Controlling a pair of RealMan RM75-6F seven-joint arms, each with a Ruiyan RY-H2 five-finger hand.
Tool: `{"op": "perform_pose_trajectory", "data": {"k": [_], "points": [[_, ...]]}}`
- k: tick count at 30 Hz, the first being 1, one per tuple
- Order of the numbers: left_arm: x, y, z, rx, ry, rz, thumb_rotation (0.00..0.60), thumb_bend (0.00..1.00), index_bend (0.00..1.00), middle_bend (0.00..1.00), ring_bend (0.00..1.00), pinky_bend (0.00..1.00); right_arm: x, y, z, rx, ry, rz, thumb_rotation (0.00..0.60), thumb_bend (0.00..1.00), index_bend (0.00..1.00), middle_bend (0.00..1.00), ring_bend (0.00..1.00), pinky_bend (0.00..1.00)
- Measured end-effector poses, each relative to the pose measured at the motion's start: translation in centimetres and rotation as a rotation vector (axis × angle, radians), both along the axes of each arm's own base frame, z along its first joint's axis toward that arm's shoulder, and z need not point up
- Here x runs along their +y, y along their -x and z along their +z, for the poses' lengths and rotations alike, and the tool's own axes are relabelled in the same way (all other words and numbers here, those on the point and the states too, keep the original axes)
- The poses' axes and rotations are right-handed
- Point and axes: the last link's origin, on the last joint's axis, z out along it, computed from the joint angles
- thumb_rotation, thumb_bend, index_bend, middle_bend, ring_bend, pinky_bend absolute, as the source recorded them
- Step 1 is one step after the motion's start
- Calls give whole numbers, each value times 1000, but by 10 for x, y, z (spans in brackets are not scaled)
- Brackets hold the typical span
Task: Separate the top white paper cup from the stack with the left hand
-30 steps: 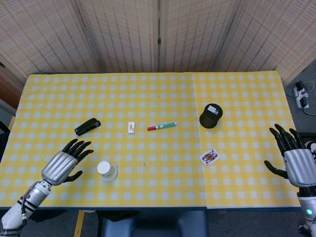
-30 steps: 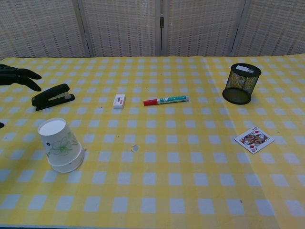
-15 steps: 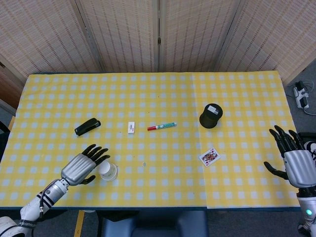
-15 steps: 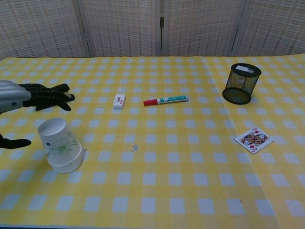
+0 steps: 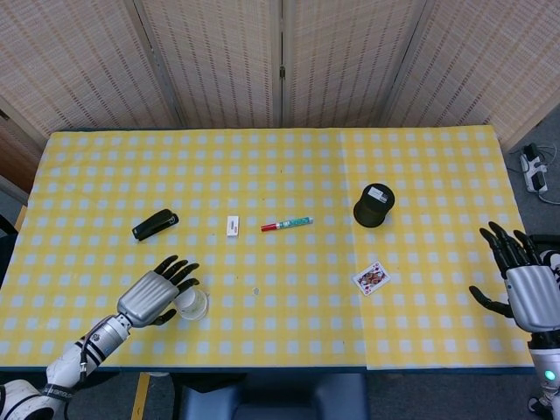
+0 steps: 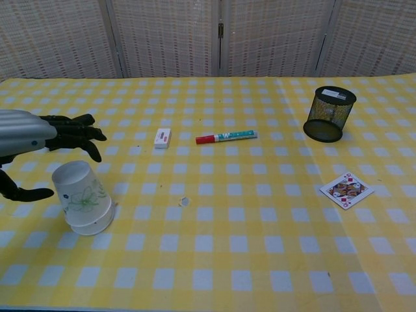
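Now left hand moves closer, fingers spread, holding nothing, thumb just beside upside-down white paper cup stack with green flower print near front-left table edge. Grab comes next, probably. Right hand stays off right edge, released, empty.

1. My left hand is out over the table with its silver back up. Its black fingers are spread wide and the thumb sticks out below. It holds nothing.
2. My right hand is off at the far side. Its fingers are apart too, and it holds nothing.
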Motion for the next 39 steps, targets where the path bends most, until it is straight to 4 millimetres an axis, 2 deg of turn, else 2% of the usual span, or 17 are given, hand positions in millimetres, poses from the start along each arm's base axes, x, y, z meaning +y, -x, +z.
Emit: {"op": "perform_pose_trajectory", "data": {"k": [23,34,39], "points": [[-1,-4,3,-24,-36,-17,600,441,364,107,92,20,0,3,0,-16,4,-2,600,254,0,58,147,79],[-10,-14,33,-113,-112,-34,600,442,369,114,96,17,0,1,1,-17,9,7,600,253,0,57,146,79],[-13,-11,50,-157,-160,-24,600,443,372,117,97,17,1,1,1,-19,9,10,600,254,0,57,147,79]]}}
